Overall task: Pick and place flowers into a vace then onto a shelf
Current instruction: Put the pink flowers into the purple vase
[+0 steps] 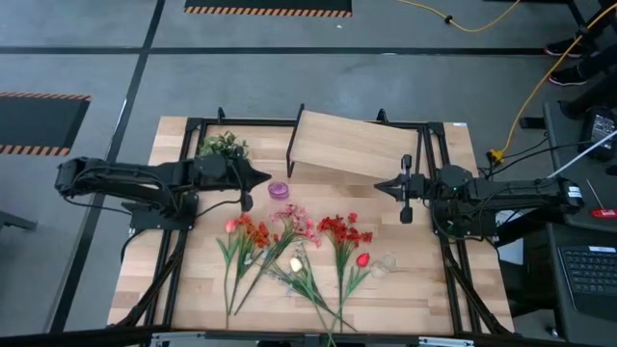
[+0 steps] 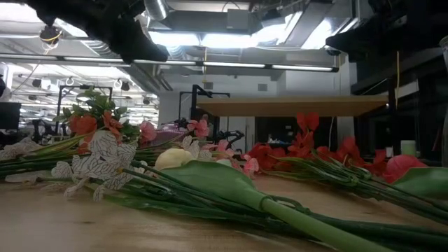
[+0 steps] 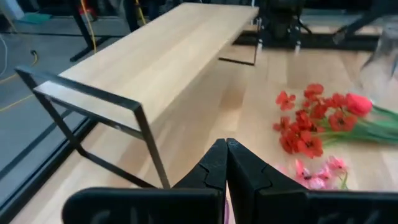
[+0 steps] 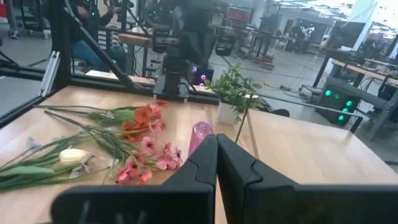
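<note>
The flowers [image 1: 289, 246] lie loose on the tabletop near its front, stems toward the near edge; red, pink, white and yellow blooms show in the low view [image 2: 210, 168]. A small purple vase [image 1: 279, 190] stands upright behind them [image 4: 200, 134]. The shelf [image 1: 352, 145] stands on black legs at the far middle [image 3: 155, 62]. My left gripper [image 1: 265, 177] hangs shut above the table, left of the vase [image 3: 226, 146]. My right gripper [image 1: 378, 186] hangs shut by the shelf's right end [image 4: 216, 140]. Neither holds anything.
A small green leafy plant [image 1: 225, 145] stands at the far left [image 4: 233, 90]. A clear glass vessel [image 1: 385, 262] lies at the flowers' right. Black frame rails [image 1: 183, 222] run along both table sides. Bare wood shows near the front corners.
</note>
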Tool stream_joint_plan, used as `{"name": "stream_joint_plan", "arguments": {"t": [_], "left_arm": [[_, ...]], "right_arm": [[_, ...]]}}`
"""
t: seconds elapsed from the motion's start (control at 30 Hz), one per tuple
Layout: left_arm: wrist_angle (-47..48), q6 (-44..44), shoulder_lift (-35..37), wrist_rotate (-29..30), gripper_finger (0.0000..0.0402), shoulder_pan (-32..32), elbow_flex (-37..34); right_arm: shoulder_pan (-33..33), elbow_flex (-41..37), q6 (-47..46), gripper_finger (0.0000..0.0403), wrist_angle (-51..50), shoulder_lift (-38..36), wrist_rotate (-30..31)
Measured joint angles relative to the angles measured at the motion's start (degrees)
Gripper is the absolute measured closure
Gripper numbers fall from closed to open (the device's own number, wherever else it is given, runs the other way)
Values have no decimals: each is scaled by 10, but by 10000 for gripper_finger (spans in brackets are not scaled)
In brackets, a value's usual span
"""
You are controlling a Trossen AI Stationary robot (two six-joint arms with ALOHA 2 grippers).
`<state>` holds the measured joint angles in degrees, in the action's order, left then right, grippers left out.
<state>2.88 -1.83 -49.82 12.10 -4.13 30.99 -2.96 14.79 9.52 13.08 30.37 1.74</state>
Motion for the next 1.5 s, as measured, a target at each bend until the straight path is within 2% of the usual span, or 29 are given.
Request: {"name": "stream_joint_plan", "arguments": {"t": [0.3,0.53,0.87,1.17,1.3,1.5], "left_arm": [[124,-55,-33,102,400,75,56],[154,-76,-74,135,400,134,99],[265,-211,-183,197,399,217,193],[397,-369,-291,186,399,276,307],[451,-431,-334,155,401,293,357],[470,-502,-384,93,399,316,400]], "right_arm": [[0,0,1,391,21,0,1],[0,0,2,391,26,0,1],[0,0,27,391,26,0,1],[0,0,28,391,21,0,1],[0,0,28,391,21,0,1],[0,0,27,391,21,0,1]]}}
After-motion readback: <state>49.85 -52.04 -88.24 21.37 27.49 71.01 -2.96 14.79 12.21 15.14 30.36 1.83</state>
